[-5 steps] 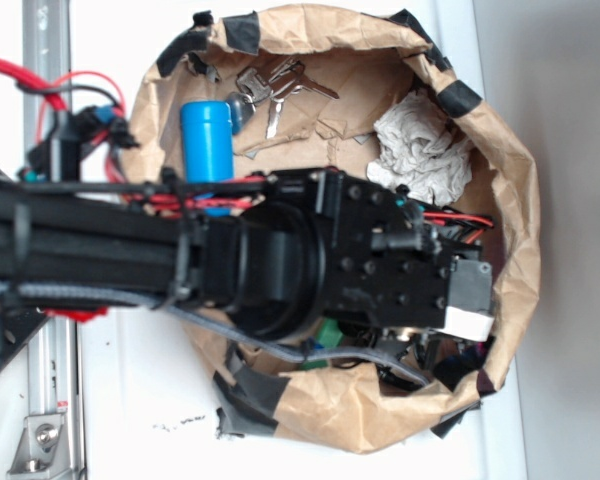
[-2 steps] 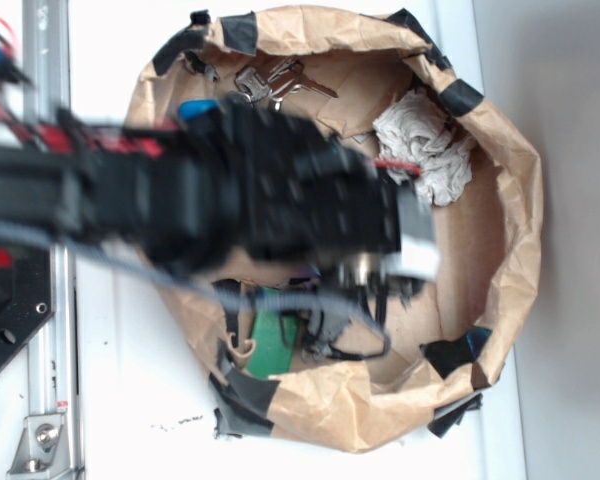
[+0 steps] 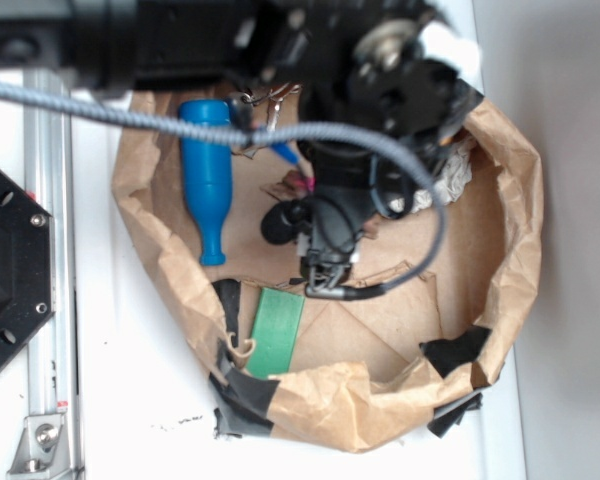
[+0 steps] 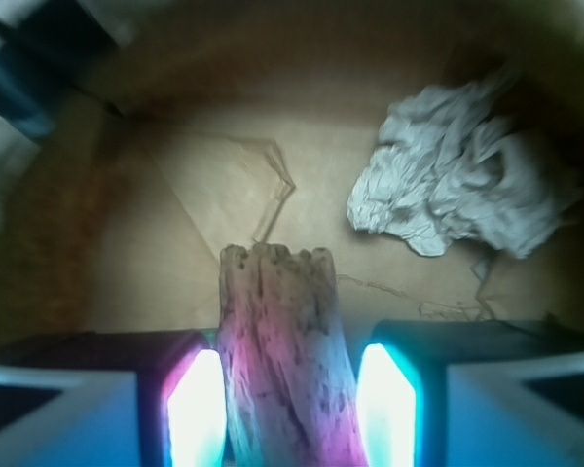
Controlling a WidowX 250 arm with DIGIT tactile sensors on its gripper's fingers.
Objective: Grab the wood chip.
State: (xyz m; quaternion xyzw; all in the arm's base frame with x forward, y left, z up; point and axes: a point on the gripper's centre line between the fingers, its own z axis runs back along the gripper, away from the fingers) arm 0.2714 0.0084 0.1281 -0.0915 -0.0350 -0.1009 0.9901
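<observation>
Gripper (image 4: 290, 409) state: closed on the chip (image 4: 282, 360), which stands between the two lit pads (image 4: 197, 409) in the wrist view and projects forward past them. Both pads sit against the sides of the chip; no gap shows on either side. Chip and pads are well clear of the bag floor (image 4: 175, 224) beyond, so the load appears to be lifted, though the wrist view alone does not confirm height. In the exterior view the gripper (image 3: 325, 265) hangs over the middle of the bag (image 3: 500, 200), with the arm entering from the left, along the top of the picture; the chip itself cannot be made out there behind the cabling. Relative to the gripper in that view: the blue bottle (image 3: 208, 170) lies to the left on the bag floor, the green block (image 3: 278, 332) lies below and to the left near the bag wall, the crumpled paper (image 3: 458, 172) lies to the upper right, partly hidden by the arm, and keys (image 3: 265, 100) lie near the upper rim. Step in hand, by judgement: the grasp is made and the task is near complete. Next move calls for holding the pads firm and rising straight, clear of the bag wall. Risk: the chip is rough and narrow, so it may pivot between the pads if jolted.
</observation>
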